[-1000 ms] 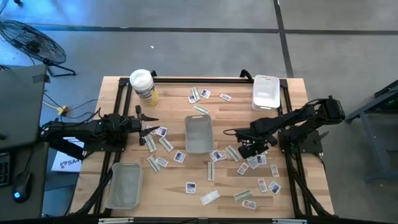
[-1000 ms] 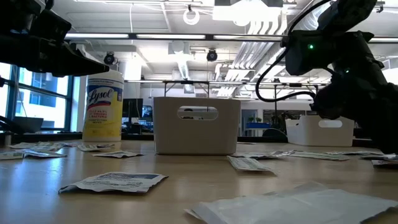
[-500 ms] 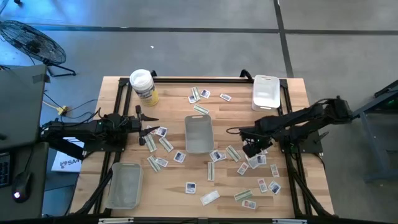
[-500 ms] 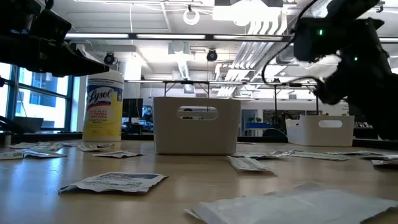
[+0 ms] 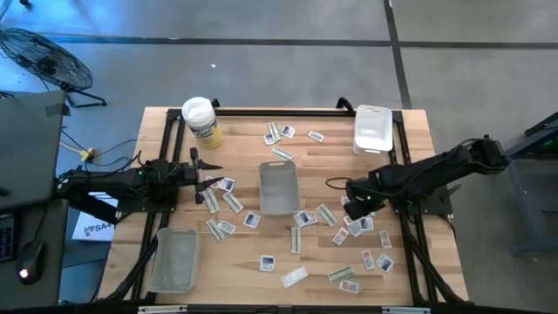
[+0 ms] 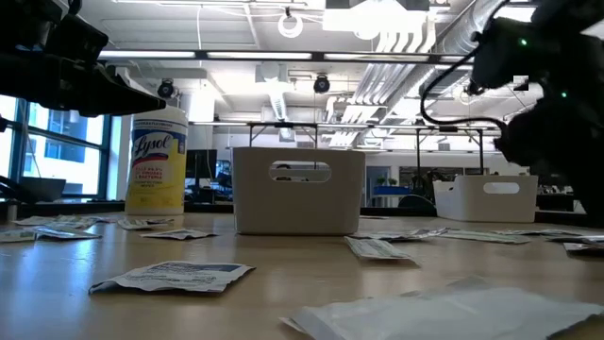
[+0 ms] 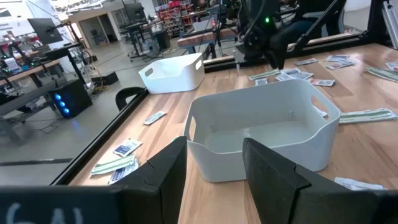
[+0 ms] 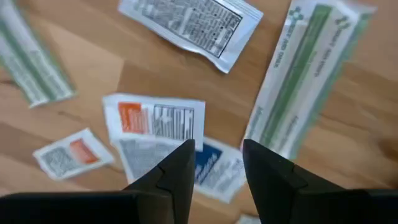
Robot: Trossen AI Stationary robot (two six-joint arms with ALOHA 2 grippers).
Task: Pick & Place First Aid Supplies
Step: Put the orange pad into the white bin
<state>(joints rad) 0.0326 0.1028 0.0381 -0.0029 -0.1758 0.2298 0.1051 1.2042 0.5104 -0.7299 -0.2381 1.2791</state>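
Lysol tub [image 6: 157, 161] on a wooden bench [image 5: 235, 262]
Beside the tub, left hand [image 5: 212, 183] spread, empty; right hand [image 8: 214, 165] spread over printed packets [image 8: 158, 134].

**A robotics lab on an open industrial floor**

From my station I see a wooden table [image 5: 410, 270] edged with black metal framing, standing on a bare grey concrete floor [image 5: 288, 70]. A floor fan [image 5: 44, 57] stands off one corner, and a computer mouse [image 5: 29, 262] lies on a desk beside the rig. Looking level across the tabletop, I see exposed ceiling ducts [image 6: 377, 57], strip lights and large windows [image 6: 57, 151]. My left wrist camera shows more workbenches [image 7: 37, 68], monitors [image 7: 43, 28] and shelving stretching far back
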